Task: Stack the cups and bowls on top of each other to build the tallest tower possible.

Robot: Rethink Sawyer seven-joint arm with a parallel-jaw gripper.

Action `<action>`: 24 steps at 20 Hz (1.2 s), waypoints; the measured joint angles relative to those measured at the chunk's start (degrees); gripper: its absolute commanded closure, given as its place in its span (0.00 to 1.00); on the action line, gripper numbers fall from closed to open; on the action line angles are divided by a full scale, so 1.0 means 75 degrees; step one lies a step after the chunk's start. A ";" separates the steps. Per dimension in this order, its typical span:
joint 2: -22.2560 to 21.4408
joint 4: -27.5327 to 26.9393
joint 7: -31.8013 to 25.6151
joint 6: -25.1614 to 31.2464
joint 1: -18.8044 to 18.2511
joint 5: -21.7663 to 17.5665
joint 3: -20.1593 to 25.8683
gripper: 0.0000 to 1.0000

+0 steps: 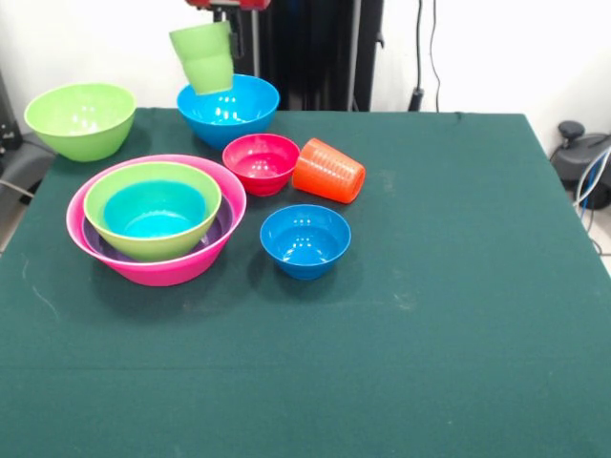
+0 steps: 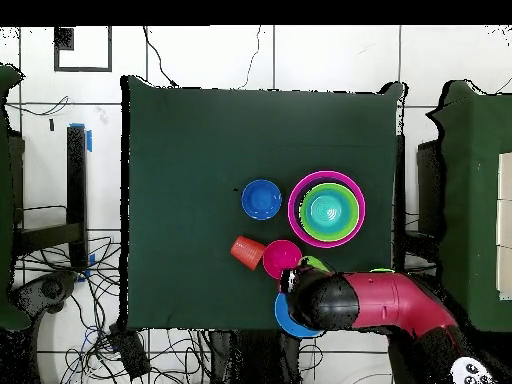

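My gripper (image 1: 221,17) comes in at the top edge and holds the short lime-green cup (image 1: 203,57) tilted in the air, just above the large blue bowl (image 1: 229,116). In the overhead view my arm (image 2: 370,300) covers most of that bowl (image 2: 288,320). The huge pink bowl (image 1: 162,272) holds the purple bowl (image 1: 220,224), a lime-green bowl (image 1: 143,250) and the teal bowl (image 1: 153,210), nested. The small red bowl (image 1: 261,162), the orange cup (image 1: 328,171) lying on its side, and the small blue bowl (image 1: 305,240) stand beside them.
A second lime-green bowl (image 1: 80,119) stands at the table's far left corner in the front view. The green table cloth (image 1: 458,286) stretches to the right and front. Cables and stands lie around the table (image 2: 60,270).
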 measured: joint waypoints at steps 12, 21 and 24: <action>-0.0032 -0.0078 0.0000 0.0344 0.0000 0.0057 0.0537 1.00; 0.0359 -0.0605 0.0000 0.0354 0.0013 0.0056 0.0825 1.00; 0.0512 -0.0807 0.0000 0.0444 0.0005 0.0054 0.0897 1.00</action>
